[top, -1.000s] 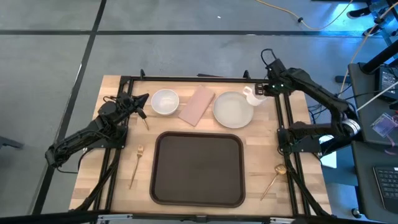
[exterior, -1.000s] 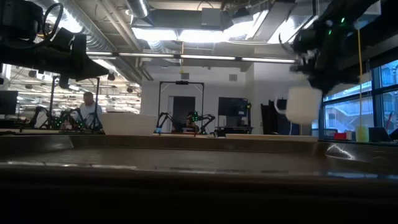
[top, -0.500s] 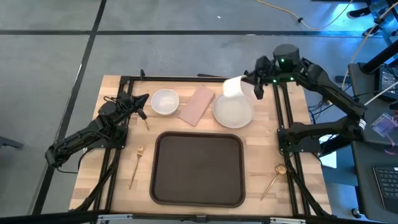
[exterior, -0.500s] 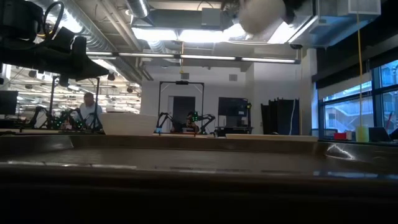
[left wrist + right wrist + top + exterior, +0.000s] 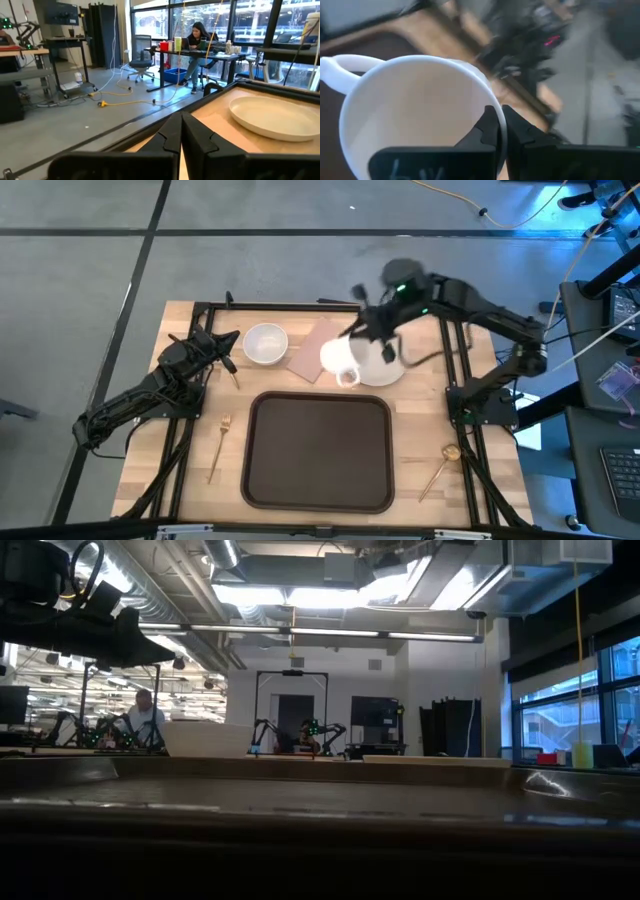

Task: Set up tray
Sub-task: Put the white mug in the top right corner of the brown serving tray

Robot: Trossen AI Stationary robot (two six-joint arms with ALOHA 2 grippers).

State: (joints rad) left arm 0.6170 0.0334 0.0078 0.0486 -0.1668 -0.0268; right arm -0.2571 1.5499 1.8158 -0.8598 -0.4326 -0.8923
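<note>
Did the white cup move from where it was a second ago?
Yes. The right gripper carried the white mug from beside the plate's right edge across to its left edge, nearer the tray.

the tray [image 5: 319, 451] lies at the centre front of the tabletop [image 5: 420, 445]. behind it, in a row from left to right, lie a bowl [image 5: 265, 343], a napkin [image 5: 311, 348] and a plate [image 5: 384, 364]. a fork [image 5: 218, 445] lies left of the tray, a spoon [image 5: 439, 465] right of it. the right hand [image 5: 366, 336] holds a mug [image 5: 340, 360] above the gap between napkin and plate. the left hand [image 5: 222, 345] rests just left of the bowl.
</note>
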